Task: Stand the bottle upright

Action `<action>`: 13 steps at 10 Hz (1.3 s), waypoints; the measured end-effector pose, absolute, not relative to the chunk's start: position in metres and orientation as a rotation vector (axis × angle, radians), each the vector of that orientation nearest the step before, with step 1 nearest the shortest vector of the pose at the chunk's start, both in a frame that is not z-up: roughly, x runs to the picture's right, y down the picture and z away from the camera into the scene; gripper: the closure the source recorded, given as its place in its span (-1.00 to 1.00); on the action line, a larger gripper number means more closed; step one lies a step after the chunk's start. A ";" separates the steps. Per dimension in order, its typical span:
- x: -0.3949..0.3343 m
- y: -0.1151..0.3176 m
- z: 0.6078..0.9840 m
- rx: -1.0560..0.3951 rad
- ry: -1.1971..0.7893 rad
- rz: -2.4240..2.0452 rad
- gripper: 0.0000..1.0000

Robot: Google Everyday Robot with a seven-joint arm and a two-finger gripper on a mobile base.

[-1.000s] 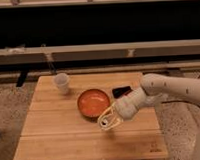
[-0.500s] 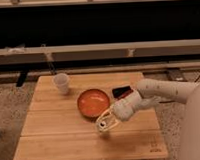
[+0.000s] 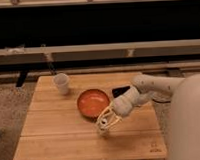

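Observation:
My gripper (image 3: 105, 122) is well above the wooden table (image 3: 56, 141), just in front of and to the right of the orange bowl (image 3: 93, 103). My pale arm (image 3: 144, 90) reaches to it from the right. A pale slim shape that looks like the bottle (image 3: 101, 128) shows at the gripper's tip. I cannot make out its label or cap, or whether it lies, leans or stands. I cannot tell if it is held.
A short white cup (image 3: 61, 83) stands at the table's back left. A small dark object (image 3: 120, 90) lies behind the arm, right of the bowl. A dark shelf or bench with a rail runs behind the table.
The gripper has shifted slightly left and down toward the table, in front of the bowl. The arm's bulk fills more of the right side. Cup and bowl have not moved.

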State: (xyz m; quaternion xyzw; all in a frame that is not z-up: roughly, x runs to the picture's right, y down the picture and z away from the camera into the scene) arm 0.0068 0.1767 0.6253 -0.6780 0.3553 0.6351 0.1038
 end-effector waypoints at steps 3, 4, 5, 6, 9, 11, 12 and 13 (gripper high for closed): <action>0.006 0.172 0.624 -1.935 1.092 1.803 0.84; 0.005 0.171 0.624 -1.900 1.123 1.736 0.41; 0.000 0.171 0.624 -1.891 1.141 1.685 0.15; -0.003 0.172 0.625 -1.889 1.153 1.659 -0.01; -0.009 0.175 0.628 -1.892 1.177 1.587 -0.52; -0.012 0.178 0.631 -1.893 1.193 1.551 -0.60; -0.013 0.178 0.632 -1.891 1.198 1.543 -0.60; -0.015 0.178 0.633 -1.889 1.202 1.535 -0.60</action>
